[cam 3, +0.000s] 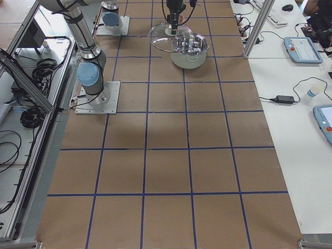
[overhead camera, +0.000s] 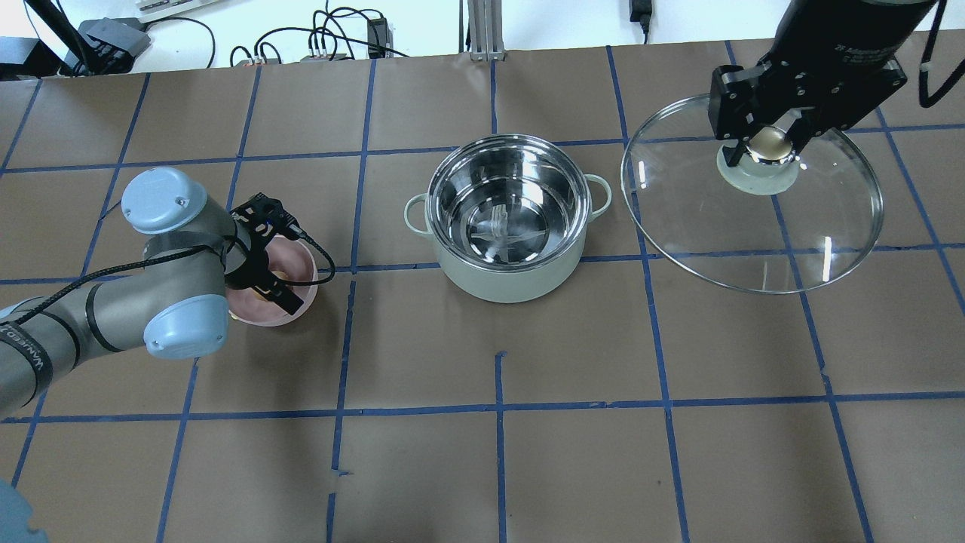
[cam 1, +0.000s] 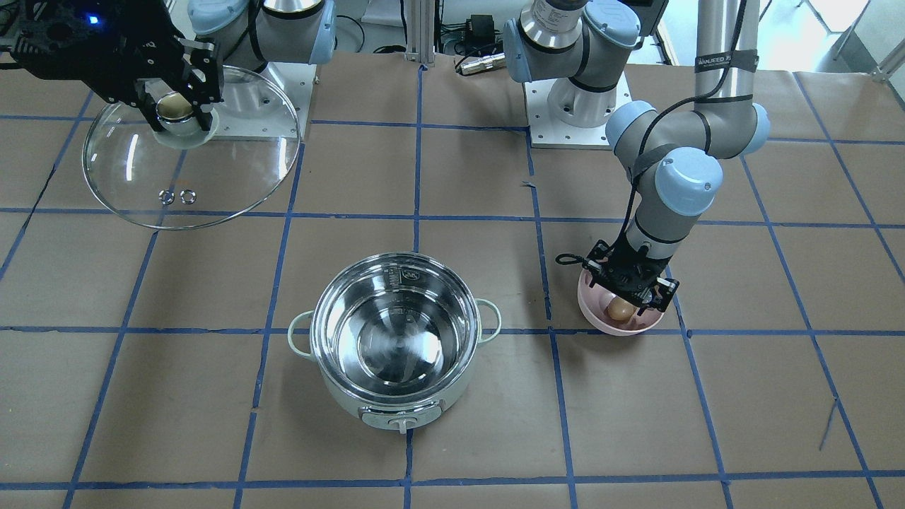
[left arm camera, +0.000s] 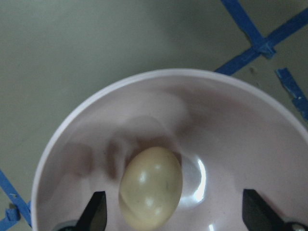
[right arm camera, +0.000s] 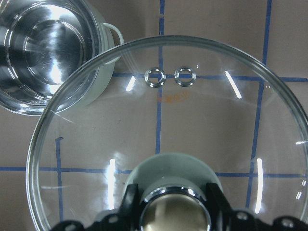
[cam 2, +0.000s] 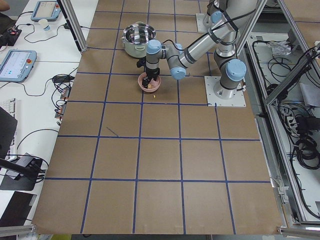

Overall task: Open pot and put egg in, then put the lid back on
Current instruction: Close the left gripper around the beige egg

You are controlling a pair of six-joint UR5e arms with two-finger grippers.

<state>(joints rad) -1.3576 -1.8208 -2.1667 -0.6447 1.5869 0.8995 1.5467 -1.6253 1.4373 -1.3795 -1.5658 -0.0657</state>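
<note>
Hovers with left tool (left arm camera: 175,211) spread either side of the egg (left arm camera: 150,187) in the pink bowl (left arm camera: 231,125), pinches the lid (right arm camera: 192,120) by its knob (right arm camera: 174,214) in right tool (overhead camera: 765,139) beside the uncovered pot (overhead camera: 505,279) on the tabletop (overhead camera: 528,452).

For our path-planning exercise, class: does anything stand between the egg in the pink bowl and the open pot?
Nothing visible does, apart from the pink bowl itself, whose wall the egg must be lifted over. The pot is uncovered: the right end effector holds the lid off to its far side.
</note>
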